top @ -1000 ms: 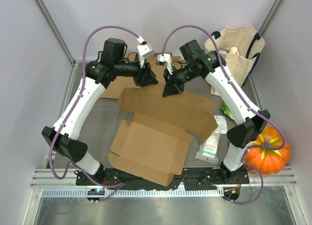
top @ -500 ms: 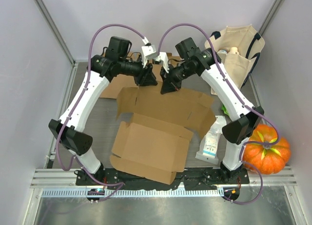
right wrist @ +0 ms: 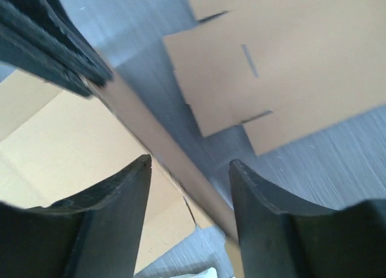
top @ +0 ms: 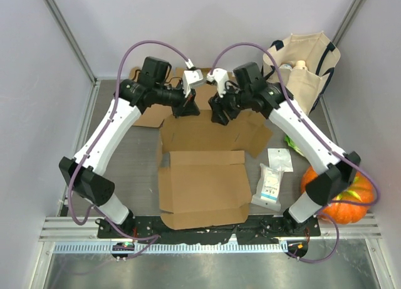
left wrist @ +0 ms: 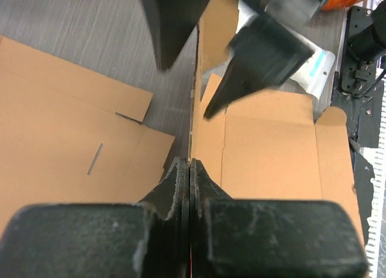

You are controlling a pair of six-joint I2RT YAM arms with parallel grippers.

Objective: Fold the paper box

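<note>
I see my left gripper [left wrist: 190, 167] clamped on an upright edge of the paper box [left wrist: 271, 157]; the right gripper [left wrist: 186, 91] straddles it beyond, jaws apart.

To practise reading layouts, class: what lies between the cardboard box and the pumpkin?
Top view: a white pouch, then the right arm's lower link, lie between cardboard box and pumpkin.

In the top view the left gripper [top: 186, 107] and right gripper [top: 219, 113] hide the far edge of the paper box [top: 200, 182]. The right arm [top: 327, 179] covers part of the pumpkin [top: 352, 200], and the print on the white packet [top: 270, 183] is too small to read. In the left wrist view the right gripper, upper centre, is blurred.
</note>
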